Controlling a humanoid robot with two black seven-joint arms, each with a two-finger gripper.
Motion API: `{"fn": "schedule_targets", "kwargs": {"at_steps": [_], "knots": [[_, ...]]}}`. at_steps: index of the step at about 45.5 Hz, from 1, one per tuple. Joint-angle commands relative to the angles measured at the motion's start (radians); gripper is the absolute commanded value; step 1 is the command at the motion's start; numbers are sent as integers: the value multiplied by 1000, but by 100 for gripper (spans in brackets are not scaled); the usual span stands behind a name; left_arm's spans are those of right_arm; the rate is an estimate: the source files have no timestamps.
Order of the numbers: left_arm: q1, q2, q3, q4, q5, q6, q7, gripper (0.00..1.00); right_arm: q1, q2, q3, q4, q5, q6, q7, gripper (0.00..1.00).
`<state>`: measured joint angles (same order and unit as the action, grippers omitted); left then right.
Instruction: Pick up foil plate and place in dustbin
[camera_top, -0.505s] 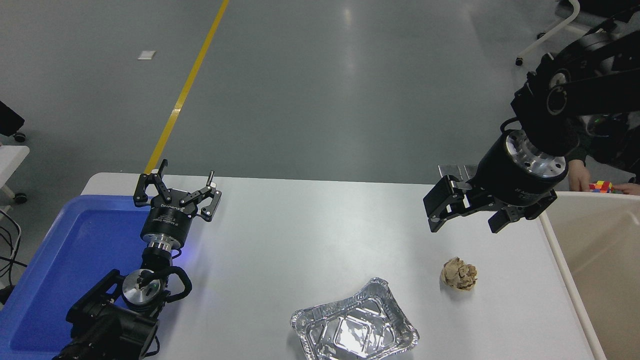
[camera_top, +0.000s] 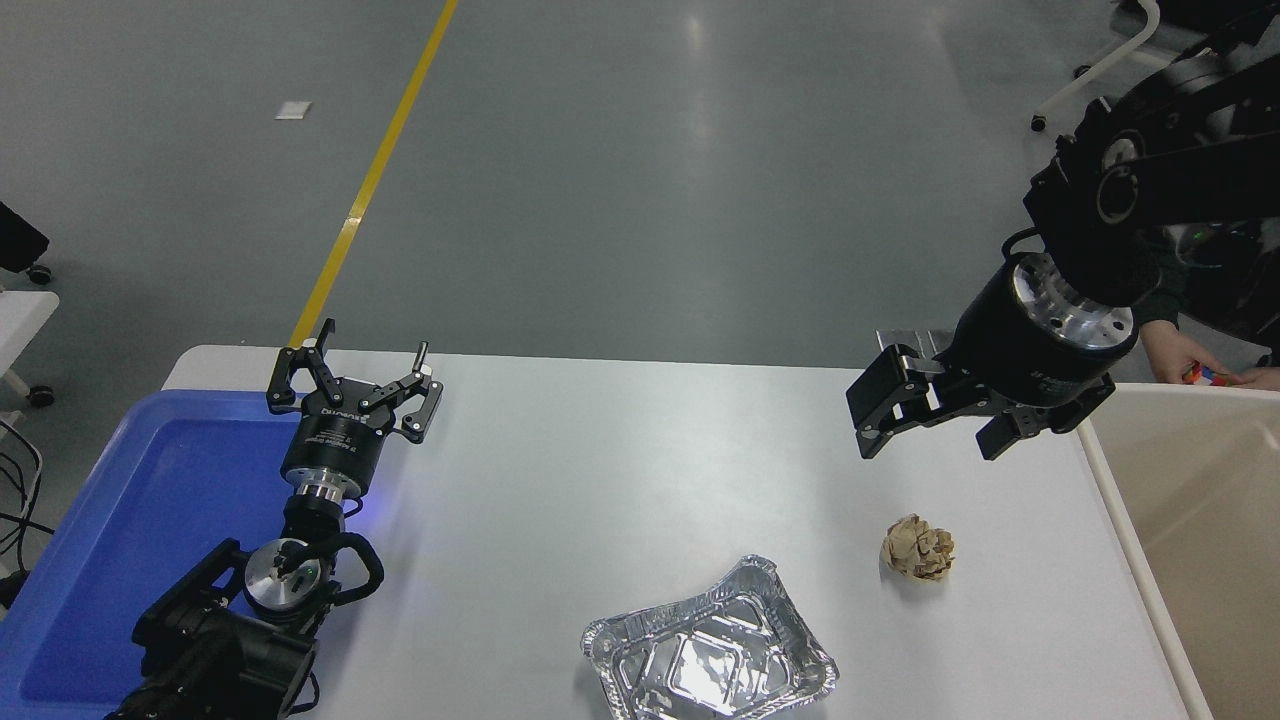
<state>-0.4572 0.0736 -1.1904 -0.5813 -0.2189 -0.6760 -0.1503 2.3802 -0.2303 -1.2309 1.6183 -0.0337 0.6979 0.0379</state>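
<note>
Item 1, foil plate (camera_top: 710, 655): lay right way up on the white table (camera_top: 620, 470) at the near edge, slightly right of centre, dented, its long axis running roughly left to right with a slight skew; nothing seen inside it. Item 2, right hand (camera_top: 930, 430): hung above the table's far right part, fingers spread and holding nothing, pointing left and down. The plate lay toward the camera and to the left of this hand, well apart from it and lower; the coming reach would probably have to travel nearer and leftward, then drop onto a rim. Item 3, left hand (camera_top: 350, 385): parked at the lower left over the edge of the blue tray (camera_top: 130, 520), fingers spread, empty; by appearance about as far from the plate as the right one, yet on the side away from the bin. Item 4, dustbin (camera_top: 1180, 540): beige, at the table's right edge, just beside the right hand; the visible interior showed no contents. Item 5, blue tray: no contents seen in its visible part. Item 6, crumpled paper ball (camera_top: 918, 548): on the table between plate and dustbin, apart from both. Item 7, a person's hand (camera_top: 1180, 355): beyond the dustbin's far rim.
</note>
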Motion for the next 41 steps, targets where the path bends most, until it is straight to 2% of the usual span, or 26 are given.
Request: {"fn": "schedule_targets", "kwargs": {"at_steps": [1, 15, 34, 41], "knots": [[0, 0, 0, 0, 0, 0, 0, 99, -7, 5, 5, 0, 1, -6, 0, 100], [-1, 0, 0, 0, 0, 1, 1, 99, -45, -3, 10, 6, 6, -58, 0, 100], [0, 0, 0, 1, 0, 0, 1, 99, -285, -1, 54, 11, -3, -322, 2, 100], [0, 0, 0, 0, 0, 0, 1, 99, -377, 5, 96, 23, -49, -412, 2, 100]]}}
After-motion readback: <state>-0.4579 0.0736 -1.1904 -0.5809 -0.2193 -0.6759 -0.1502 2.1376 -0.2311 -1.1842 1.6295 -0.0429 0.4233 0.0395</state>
